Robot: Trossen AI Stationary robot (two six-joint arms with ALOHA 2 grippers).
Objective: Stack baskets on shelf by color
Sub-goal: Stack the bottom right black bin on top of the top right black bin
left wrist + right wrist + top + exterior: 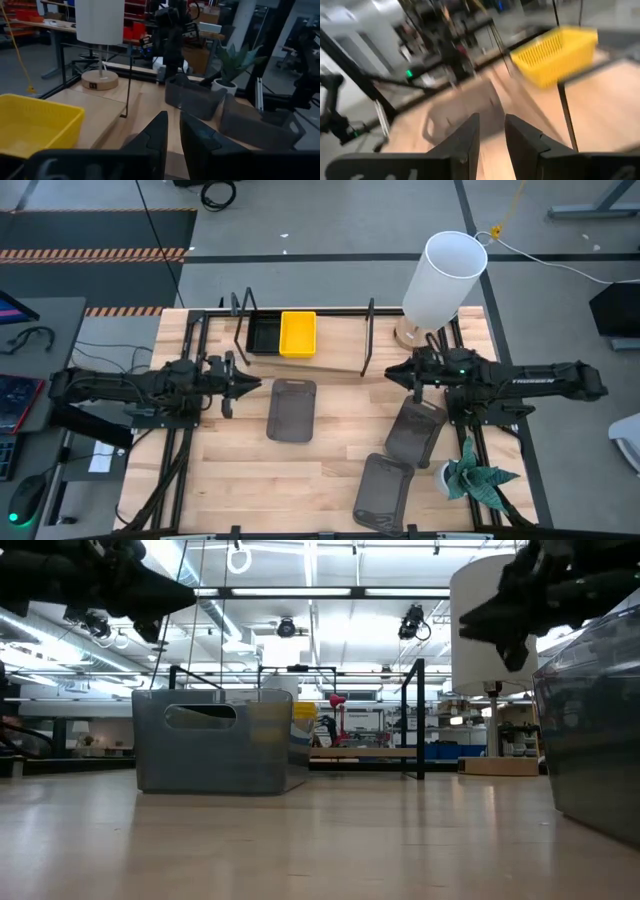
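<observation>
Nearest the low camera, a dark grey basket (598, 730) fills the right edge of that view, resting on the slatted table (240, 480). Three such dark grey baskets lie loose on the table in the high view: one at centre (292, 410), one (414, 430) just below the right end effector (392, 372), and one (383, 491) near the front edge beside a small potted plant (474, 478). The shelf (330, 340), a light-wood board between black wire end frames, sits at the table's far side and carries a black basket (262, 335) touching a yellow basket (298, 334); no grey basket is on it yet. A white lamp (444, 280) stands at the shelf's right end. The left end effector (250, 385) hovers left of the centre grey basket, holding nothing; its wrist view shows its fingers (156, 135) with only a narrow gap between them. The right end effector likewise holds nothing, its fingers (468, 134) slightly parted.

Risks, as judged: a grey basket lowered onto the black or yellow one would mix colours; the thin, shallow rim could slip from a narrow pinch; the right arm, reaching toward the shelf, could clip the wire frame or the lamp.
</observation>
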